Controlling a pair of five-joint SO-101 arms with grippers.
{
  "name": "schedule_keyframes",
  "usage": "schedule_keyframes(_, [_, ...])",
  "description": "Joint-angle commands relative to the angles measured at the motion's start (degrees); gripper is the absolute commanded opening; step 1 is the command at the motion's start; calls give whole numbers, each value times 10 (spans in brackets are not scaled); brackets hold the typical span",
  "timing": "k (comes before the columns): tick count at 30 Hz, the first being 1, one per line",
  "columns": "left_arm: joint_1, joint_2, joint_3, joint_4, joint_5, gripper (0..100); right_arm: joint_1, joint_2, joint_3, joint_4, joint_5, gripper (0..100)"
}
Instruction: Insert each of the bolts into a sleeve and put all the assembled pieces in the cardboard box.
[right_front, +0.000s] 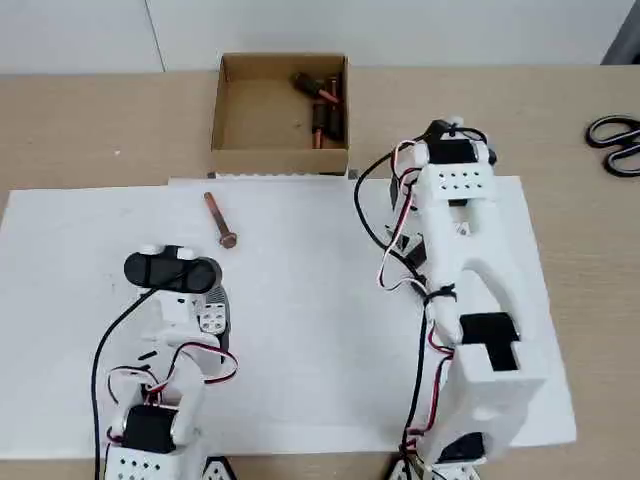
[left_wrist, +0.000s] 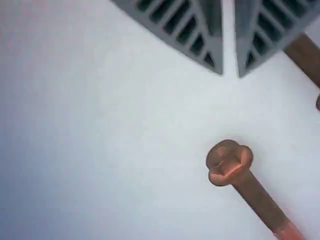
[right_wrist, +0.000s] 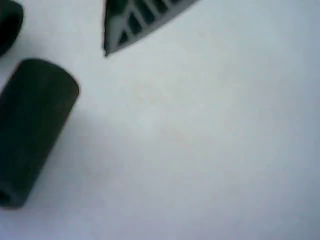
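A copper bolt (right_front: 218, 220) lies on the white paper, in front of the cardboard box (right_front: 230, 120). Several assembled pieces (right_front: 320, 100) rest in the box's back right corner. My left gripper (right_front: 215, 310) hangs low over the paper, a little nearer than that bolt. In the left wrist view its grey fingertips (left_wrist: 212, 50) stand shut with nothing between them, just off a bolt's hex head (left_wrist: 229, 161). A second bolt shaft (left_wrist: 306, 56) shows at the edge. My right gripper (right_wrist: 135, 22) is low beside a black sleeve (right_wrist: 32, 130) lying on its side.
The white paper sheet (right_front: 300, 350) covers most of the table in front of the box. Black scissors (right_front: 615, 140) lie at the far right on bare wood. The right arm (right_front: 455, 190) stretches over the paper's right part. Another dark piece (right_wrist: 7, 25) sits past the sleeve.
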Motion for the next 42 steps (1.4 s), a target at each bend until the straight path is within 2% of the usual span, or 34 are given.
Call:
schedule_keyframes(1, [-4, -5, -2, 4, 1, 6, 4, 21, -46, 2, -4, 220])
schedule_keyframes(11, [-4, -5, -2, 4, 1, 6, 31, 138, -143, 7, -4, 214])
schedule_keyframes(17, [-4, -5, -2, 4, 1, 6, 27, 160, -157, 7, -1, 50])
schedule_keyframes(22, [-4, -5, -2, 4, 1, 6, 27, 159, -157, 8, 2, 31])
schedule_keyframes(26, [-4, -5, -2, 4, 1, 6, 23, 158, -170, 10, 34, 2])
schedule_keyframes(30, [-4, -5, -2, 4, 1, 6, 7, 131, -216, 71, 35, 2])
schedule_keyframes(35, [-4, -5, -2, 4, 1, 6, -15, 65, -224, 73, 41, 2])
schedule_keyframes(39, [-1, -5, -2, 8, 1, 6, -22, 12, -222, 76, 80, 2])
schedule_keyframes(42, [-1, -4, -22, 40, -1, 6, -19, -25, -222, 80, 98, 2])
